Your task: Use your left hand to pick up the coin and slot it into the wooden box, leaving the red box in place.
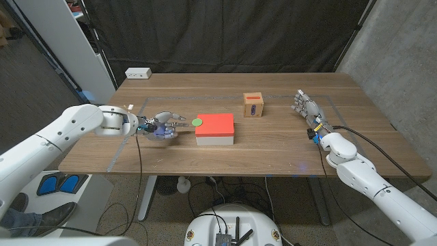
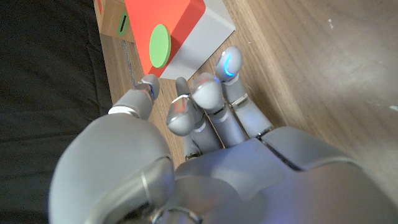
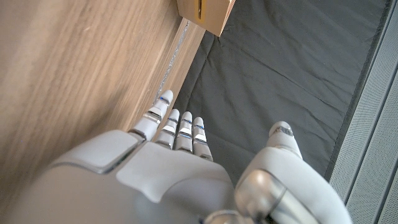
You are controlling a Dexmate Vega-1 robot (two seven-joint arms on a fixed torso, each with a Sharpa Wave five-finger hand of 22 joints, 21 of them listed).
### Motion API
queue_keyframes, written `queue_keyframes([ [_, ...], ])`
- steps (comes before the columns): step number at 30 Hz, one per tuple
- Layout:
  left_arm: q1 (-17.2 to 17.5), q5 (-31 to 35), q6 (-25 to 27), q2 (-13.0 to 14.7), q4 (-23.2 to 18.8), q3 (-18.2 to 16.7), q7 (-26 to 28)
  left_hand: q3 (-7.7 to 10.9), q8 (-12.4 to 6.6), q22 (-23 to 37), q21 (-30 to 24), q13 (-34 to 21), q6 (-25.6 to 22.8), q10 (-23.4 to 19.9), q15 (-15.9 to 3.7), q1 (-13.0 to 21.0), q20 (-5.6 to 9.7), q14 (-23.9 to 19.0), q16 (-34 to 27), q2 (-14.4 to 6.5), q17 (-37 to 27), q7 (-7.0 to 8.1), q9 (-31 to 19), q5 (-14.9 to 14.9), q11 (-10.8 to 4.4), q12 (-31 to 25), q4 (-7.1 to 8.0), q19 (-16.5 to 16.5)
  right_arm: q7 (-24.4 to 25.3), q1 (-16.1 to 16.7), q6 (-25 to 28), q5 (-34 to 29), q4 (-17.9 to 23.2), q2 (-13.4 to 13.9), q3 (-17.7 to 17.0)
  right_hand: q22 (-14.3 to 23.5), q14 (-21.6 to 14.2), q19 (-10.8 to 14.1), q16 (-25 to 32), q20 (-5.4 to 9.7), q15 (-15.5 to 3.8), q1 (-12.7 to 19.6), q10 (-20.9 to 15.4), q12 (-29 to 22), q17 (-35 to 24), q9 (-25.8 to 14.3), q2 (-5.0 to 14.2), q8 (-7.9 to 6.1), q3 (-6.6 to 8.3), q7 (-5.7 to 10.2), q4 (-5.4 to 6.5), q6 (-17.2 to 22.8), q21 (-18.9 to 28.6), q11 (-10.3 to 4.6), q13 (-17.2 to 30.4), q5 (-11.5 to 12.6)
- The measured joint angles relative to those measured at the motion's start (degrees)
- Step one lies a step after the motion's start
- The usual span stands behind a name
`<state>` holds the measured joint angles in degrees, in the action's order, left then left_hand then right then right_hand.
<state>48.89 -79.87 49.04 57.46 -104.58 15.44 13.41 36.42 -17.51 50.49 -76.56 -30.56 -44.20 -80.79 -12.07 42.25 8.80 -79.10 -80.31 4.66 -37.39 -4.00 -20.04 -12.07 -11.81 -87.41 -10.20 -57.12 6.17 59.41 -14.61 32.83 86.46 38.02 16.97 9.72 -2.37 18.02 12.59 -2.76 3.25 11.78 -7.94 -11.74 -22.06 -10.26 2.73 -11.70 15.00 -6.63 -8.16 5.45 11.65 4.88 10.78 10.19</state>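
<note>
While the coin (image 1: 198,122) lies green and untouched on the left edge of the red box (image 1: 216,127) in the head view, the task looks barely begun: the left hand (image 1: 164,126) is just left of that box, fingers pointed toward the coin and grasping nothing, and the wooden box (image 1: 253,105) stands farther back and to the right, its dark slot facing the robot. All of the work is left, as I judge it: pinch the coin, carry it over or around the red box, and feed it into the slot. Well to the right, the right hand (image 1: 304,106) stands with fingers straight ahead and apart, holding nothing, clear of the route. A white power strip (image 1: 138,72) sits at the far-left table edge, also out of the way. From the left wrist view, the left hand (image 2: 205,124) has its fingertips (image 2: 231,62) just short of the red box (image 2: 171,22), closed and curled in, with the coin (image 2: 160,44) close ahead on the red top and the wooden box (image 2: 115,20) beyond it. The likely snag is nudging the red box while taking the flat coin off it. From the right wrist view, the right hand (image 3: 186,162) is empty, fingers straight along the table, with the wooden box (image 3: 205,12) far ahead.
</note>
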Motion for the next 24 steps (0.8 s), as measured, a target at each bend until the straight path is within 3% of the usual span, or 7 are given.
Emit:
queue_keyframes([
  [18,1.08,1.35,-2.47,-0.87,-0.28,-0.18,-2.12,-0.71,-0.53,-1.01,-0.45,-0.1,0.41,-0.01,0.0,0.31,-0.19,0.0,0.01,-0.31,-0.73,0.41,0.11,0.43,0.0,0.76,0.71,0.43,0.05,0.76,0.33,-0.02,0.38,0.58,-0.02,0.0,0.0,0.2,0.4,-0.2,0.0,0.3,-0.24,0.0,0.28,0.0,0.3,0.0,0.0,-0.03,0.0,0.58,0.0,0.25,0.0,0.0],
  [19,0.24,1.46,-2.48,-2.28,0.8,1.25,-2.27,-0.71,-0.53,-1.13,-0.45,-0.05,0.39,-0.01,0.0,0.31,-0.19,0.0,0.01,-0.31,-0.73,0.39,0.11,0.43,0.01,0.98,0.71,0.43,-0.05,0.81,0.65,0.35,0.4,0.59,-0.04,0.0,0.0,0.2,0.4,-0.2,0.0,0.3,-0.24,0.0,0.28,-0.06,0.3,0.0,0.0,-0.03,0.0,0.58,0.0,0.25,0.0,0.0],
  [24,-0.1,1.75,-2.47,-2.64,1.07,1.62,-2.39,-0.71,-0.94,-1.35,-0.88,0.02,0.19,-0.04,0.0,0.6,-0.19,0.0,0.03,-0.61,-0.69,0.2,-0.03,0.43,0.04,0.98,0.71,0.42,-0.05,0.9,0.68,0.42,0.41,0.6,-0.13,0.0,0.0,0.2,0.4,-0.2,0.0,0.3,-0.24,0.0,0.28,-0.29,0.3,0.0,0.0,-0.03,0.0,0.58,0.0,0.25,0.0,0.0],
])
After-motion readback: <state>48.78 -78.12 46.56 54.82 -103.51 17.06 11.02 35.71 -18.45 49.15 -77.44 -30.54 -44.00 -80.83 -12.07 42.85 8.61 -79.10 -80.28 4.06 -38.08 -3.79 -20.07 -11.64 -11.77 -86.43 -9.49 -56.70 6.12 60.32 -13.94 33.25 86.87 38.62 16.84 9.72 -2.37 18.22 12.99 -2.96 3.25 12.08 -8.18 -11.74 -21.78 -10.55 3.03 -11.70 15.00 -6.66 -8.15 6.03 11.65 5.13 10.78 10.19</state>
